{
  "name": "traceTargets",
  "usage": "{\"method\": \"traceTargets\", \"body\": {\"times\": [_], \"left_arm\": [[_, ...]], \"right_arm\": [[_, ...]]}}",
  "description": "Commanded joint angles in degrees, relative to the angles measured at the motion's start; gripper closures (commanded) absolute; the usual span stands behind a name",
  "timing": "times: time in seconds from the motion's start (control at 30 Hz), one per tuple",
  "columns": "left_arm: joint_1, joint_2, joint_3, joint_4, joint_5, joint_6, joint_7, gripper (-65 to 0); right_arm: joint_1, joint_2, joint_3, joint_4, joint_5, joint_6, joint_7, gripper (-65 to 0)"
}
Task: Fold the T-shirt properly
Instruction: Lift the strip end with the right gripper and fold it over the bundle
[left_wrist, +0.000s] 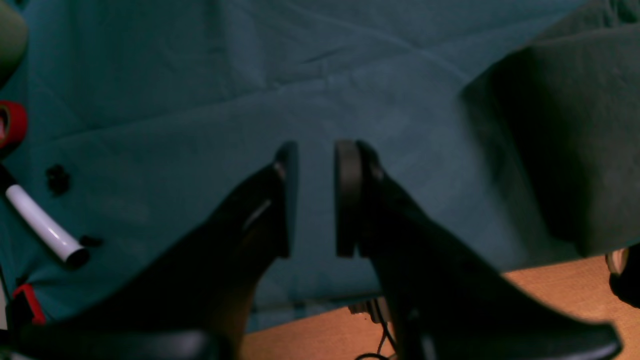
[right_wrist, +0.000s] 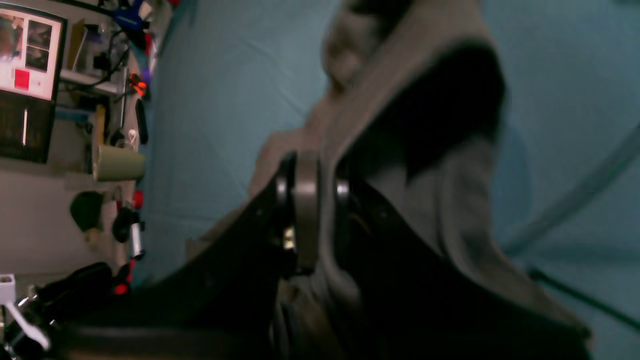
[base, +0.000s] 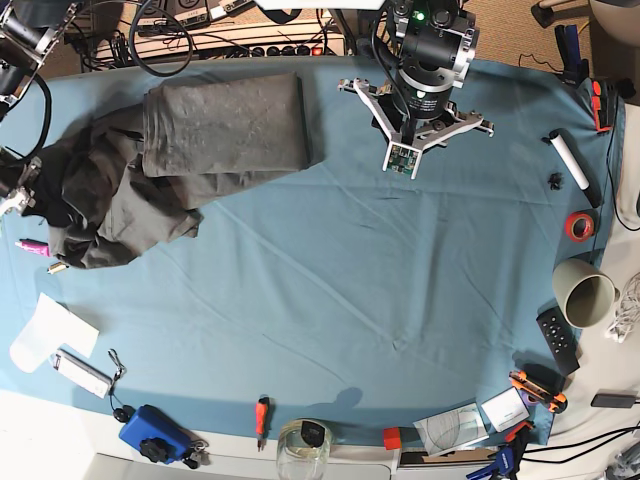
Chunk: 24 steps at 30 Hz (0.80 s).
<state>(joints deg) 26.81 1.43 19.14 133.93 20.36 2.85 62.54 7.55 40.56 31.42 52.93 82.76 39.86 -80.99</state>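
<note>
The dark olive-grey T-shirt lies bunched at the table's far left corner, its upper part folded into a flat panel. My right gripper is shut on a fold of the T-shirt, and the cloth hangs over its fingers. In the base view that gripper sits at the shirt's left edge, mostly hidden. My left gripper is open over bare blue-teal cloth, nothing between its fingers. It hovers right of the shirt, near the back edge.
A white marker and red tape roll lie by the left gripper. A cup, remote and tools line the right edge. A glass jar and blue device sit along the front edge.
</note>
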Motion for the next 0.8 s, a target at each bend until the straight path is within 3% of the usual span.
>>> {"method": "traceTargets", "body": {"times": [0.0,0.17,0.47,0.67,0.77], "left_arm": [[0.0,0.4,0.2,1.1,0.5,0.4,-1.3,-12.0],[0.1,0.5,0.2,1.1,0.5,0.4,-1.2,-12.0],[0.0,0.4,0.2,1.1,1.8,0.4,-1.5,-12.0],[0.1,0.5,0.2,1.1,2.2,0.4,-1.4,-12.0],[0.3,0.4,0.2,1.1,4.7,2.4,-0.7,-12.0]], "right_arm": [[1.0,1.3,0.4,3.3,2.2,0.1,1.0,0.0],[-0.3,-1.7,0.4,17.2,2.2,0.1,1.0,0.0],[-14.5,-5.8,0.4,37.8,2.2,0.1,1.0,0.0],[-18.2,-9.0,0.4,48.8,2.2,0.1,1.0,0.0],[-19.9,-9.7,0.2,53.4,2.2,0.1,1.0,0.0]]}}
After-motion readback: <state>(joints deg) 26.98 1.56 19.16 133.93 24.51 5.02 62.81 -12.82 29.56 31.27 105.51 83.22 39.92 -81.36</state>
